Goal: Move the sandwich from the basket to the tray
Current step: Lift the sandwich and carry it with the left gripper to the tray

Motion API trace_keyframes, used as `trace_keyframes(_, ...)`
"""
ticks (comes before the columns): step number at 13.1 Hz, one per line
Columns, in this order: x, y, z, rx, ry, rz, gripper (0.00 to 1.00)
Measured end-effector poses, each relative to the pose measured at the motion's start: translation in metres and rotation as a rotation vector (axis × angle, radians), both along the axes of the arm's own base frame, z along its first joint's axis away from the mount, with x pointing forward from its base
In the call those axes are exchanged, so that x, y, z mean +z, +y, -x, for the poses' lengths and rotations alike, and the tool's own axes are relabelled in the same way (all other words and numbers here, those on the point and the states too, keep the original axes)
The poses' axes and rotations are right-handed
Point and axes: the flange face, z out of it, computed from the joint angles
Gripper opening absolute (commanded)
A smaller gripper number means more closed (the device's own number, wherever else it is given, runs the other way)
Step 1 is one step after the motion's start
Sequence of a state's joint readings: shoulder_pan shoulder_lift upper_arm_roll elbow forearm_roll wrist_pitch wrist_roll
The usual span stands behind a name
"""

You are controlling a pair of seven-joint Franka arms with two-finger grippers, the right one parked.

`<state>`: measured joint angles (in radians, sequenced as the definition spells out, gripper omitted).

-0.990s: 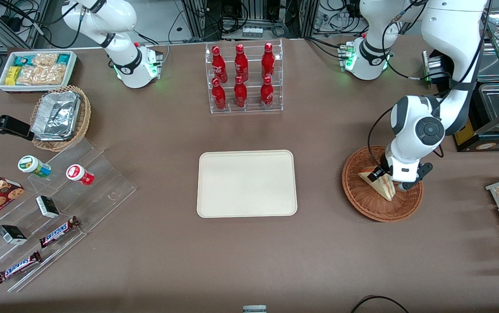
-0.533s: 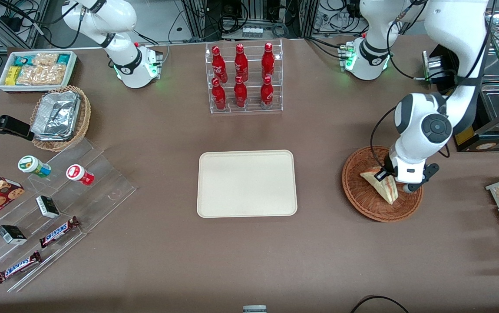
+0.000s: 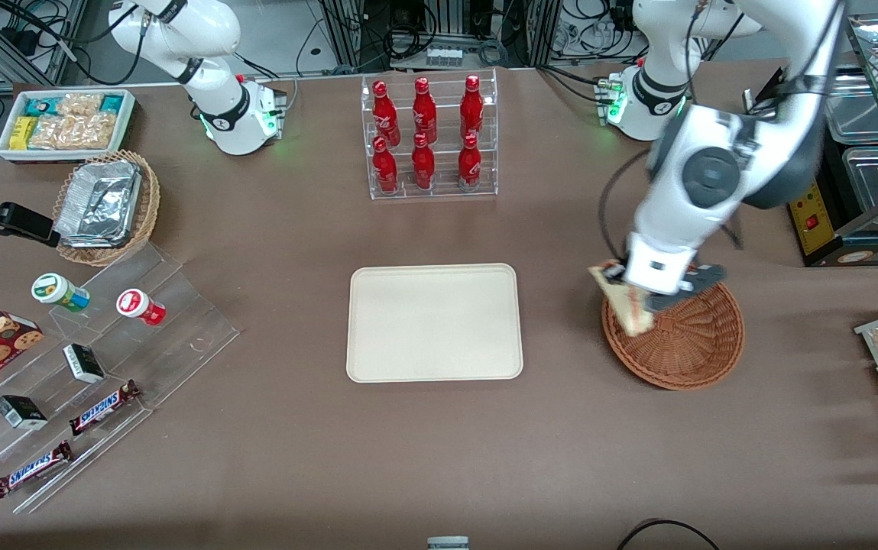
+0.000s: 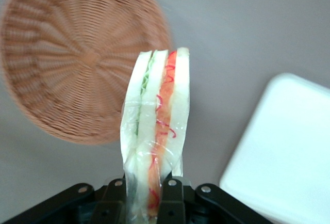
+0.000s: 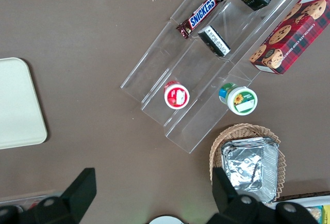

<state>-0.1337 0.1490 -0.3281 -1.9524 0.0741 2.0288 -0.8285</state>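
Wrist view shows the gripper pinching the sandwich, lifted above the basket; next, I judge, carry it sideways over the tray.

**Sandwich lifted, above the basket's edge**

My gripper is clamped on the sandwich, fingers pinching its wide end. The wedge is wrapped in clear film, its cut edge showing pale bread layers with green filling on one side and red on the other (the red runs in thin curly strips). It hangs in the air over the tray-side rim of the basket, a round reddish-brown wicker bowl with nothing in it. The tray, cream-white with rounded corners, lies flat and bare near the basket, toward the parked arm's end.
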Motion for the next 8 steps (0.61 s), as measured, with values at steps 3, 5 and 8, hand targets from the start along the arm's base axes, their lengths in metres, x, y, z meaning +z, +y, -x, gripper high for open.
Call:
trace_keyframes(3, -0.014, -0.092, 0.011, -0.124, 0.002, 0.027, 0.10)
trace_keyframes(5, -0.036, -0.147, 0.006, -0.187, -0.013, 0.026, 0.10)
trace_keyframes(8, -0.087, -0.221, 0.018, -0.258, -0.008, 0.010, 0.10)
